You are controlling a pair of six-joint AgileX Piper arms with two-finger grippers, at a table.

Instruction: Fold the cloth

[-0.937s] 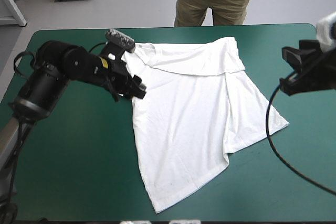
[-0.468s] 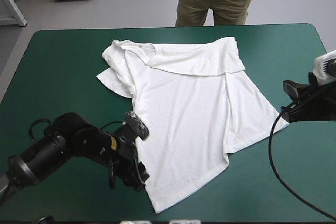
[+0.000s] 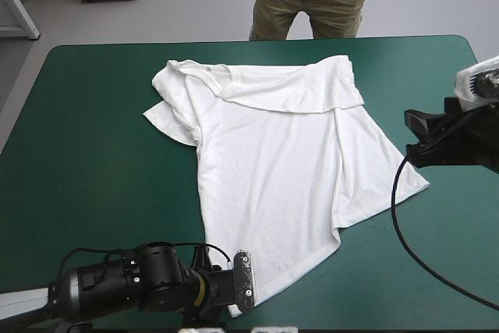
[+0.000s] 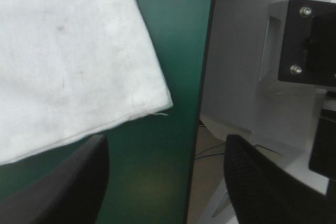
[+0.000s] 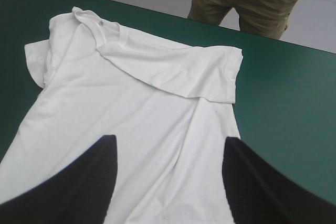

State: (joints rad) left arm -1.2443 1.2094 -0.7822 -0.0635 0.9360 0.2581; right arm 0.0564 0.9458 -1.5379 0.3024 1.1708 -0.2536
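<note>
Left gripper (image 4: pixel 165 141) at T-shirt (image 4: pixel 68 51) hem corner, near edge of table (image 4: pixel 173 51).
I'd pinch squarely over the hem (jaws released; right gripper (image 5: pixel 169 140) likewise).

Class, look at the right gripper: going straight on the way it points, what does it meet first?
Most likely the T-shirt: its white cloth fills the gap between the right gripper's open fingers. Height above it is unclear.

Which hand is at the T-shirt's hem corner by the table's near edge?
The left hand: open, with that corner of the T-shirt just ahead, between its fingers. The right hand, also open, is at the shirt's right side.
</note>
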